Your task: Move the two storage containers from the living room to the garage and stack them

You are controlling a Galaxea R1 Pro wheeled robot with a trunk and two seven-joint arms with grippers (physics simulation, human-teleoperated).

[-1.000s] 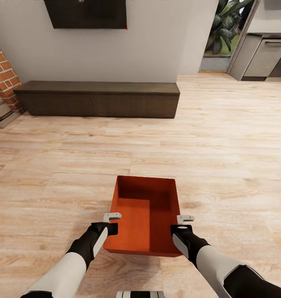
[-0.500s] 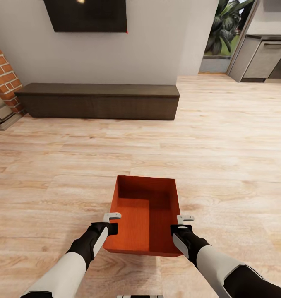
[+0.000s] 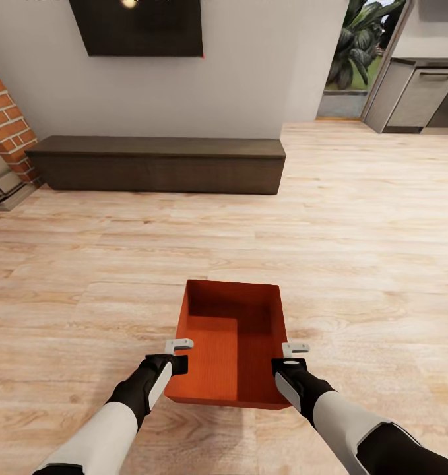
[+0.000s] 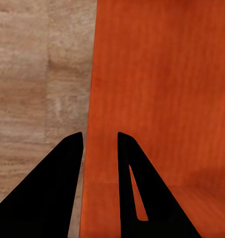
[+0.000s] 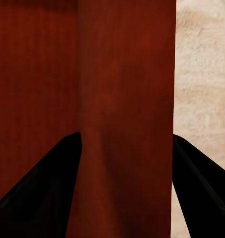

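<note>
From the head camera, an orange-red open-topped box (image 3: 230, 343) is held up in front of the robot, above the light wood plank floor (image 3: 355, 251) of the living room. The left gripper (image 3: 176, 354) is at the box's left wall near its near corner, and the right gripper (image 3: 291, 356) is at the right wall opposite it. The box is empty inside. Beyond it a long dark low cabinet (image 3: 158, 163) stands against the beige wall (image 3: 263, 72), under a dark screen (image 3: 141, 26). A brick column (image 3: 9, 125) rises at the far left, and at the far right there are green plants (image 3: 359, 43) and grey kitchen units (image 3: 421, 92).

In the left wrist camera, the left gripper (image 4: 100, 163) straddles the box wall (image 4: 157, 89): one dark finger (image 4: 52, 193) lies on the outer side over the wood floor (image 4: 37, 74), the other on the inner side, pinching the wall between them.

In the right wrist camera, the right gripper (image 5: 124, 168) has its fingers (image 5: 37, 193) spread wider, one on each side of the darker red wall (image 5: 127, 99), with pale floor (image 5: 201, 74) past the outer edge. The outer finger meets the wall's edge; I cannot tell how firmly the wall is gripped.
</note>
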